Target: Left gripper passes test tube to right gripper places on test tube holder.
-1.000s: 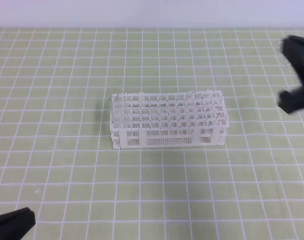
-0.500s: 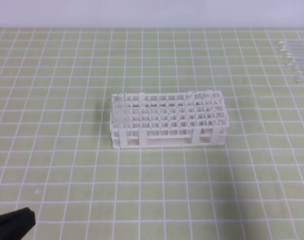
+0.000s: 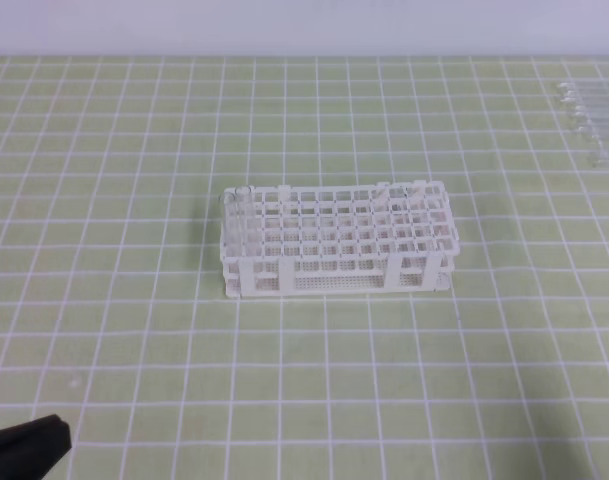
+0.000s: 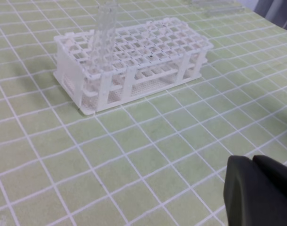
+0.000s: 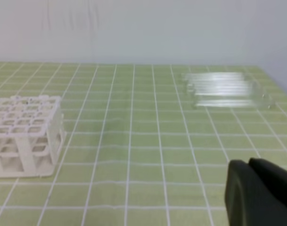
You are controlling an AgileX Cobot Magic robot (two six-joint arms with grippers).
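Observation:
The white test tube holder [image 3: 336, 243] stands mid-table, also visible in the left wrist view [image 4: 134, 59] and at the left of the right wrist view [image 5: 24, 134]. Clear test tubes stand upright in holes at the holder's left end, faint from above [image 3: 236, 197]. My left gripper [image 3: 52, 434] rests at the bottom-left corner, far from the holder; its black fingers [image 4: 256, 188] lie together, empty. The right gripper [image 5: 249, 164] appears only in its own wrist view, fingers together and holding nothing.
A row of clear tubes [image 3: 590, 112] lies flat at the table's far right edge, also in the right wrist view [image 5: 225, 88]. A green mat with a white grid [image 3: 134, 330] covers the table, and a pale wall stands behind.
The right gripper, open over the row of tubes at the right edge a second ago, has pulled out of the exterior view, uncovering the tubes. The left gripper has not moved.

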